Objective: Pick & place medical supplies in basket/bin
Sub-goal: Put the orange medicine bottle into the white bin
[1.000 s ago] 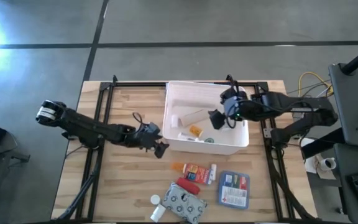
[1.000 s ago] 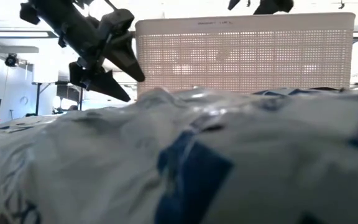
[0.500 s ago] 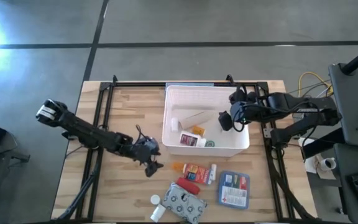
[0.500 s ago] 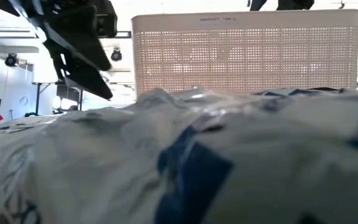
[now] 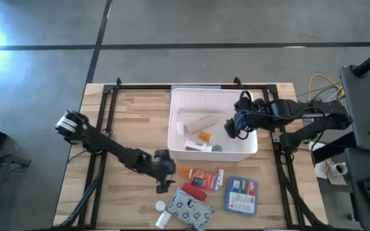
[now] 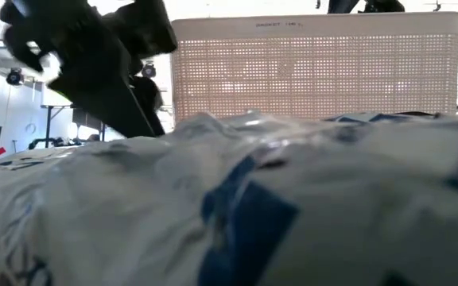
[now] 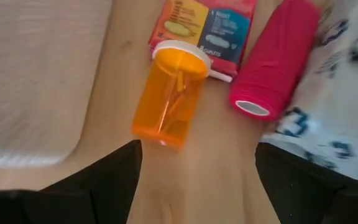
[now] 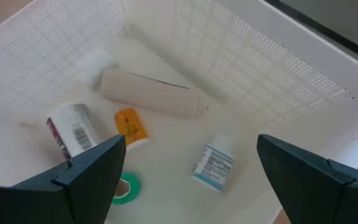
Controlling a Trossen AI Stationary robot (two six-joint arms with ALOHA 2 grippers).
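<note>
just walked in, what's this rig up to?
It is sorting medical supplies into the white bin. The left tool, open and empty, is over the wood in front of the bin, facing an orange vial lying beside a red roll. The right tool, also open and empty, is over the bin, where a tan roll and several small bottles already lie.

White slotted bin (image 5: pixel 178 102) (part-filled); orange vial (image 7: pixel 166 99) lying outside it.

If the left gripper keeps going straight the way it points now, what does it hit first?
Most likely the orange vial, lying on its side between the open fingers of the left gripper; depth is hard to judge.
</note>
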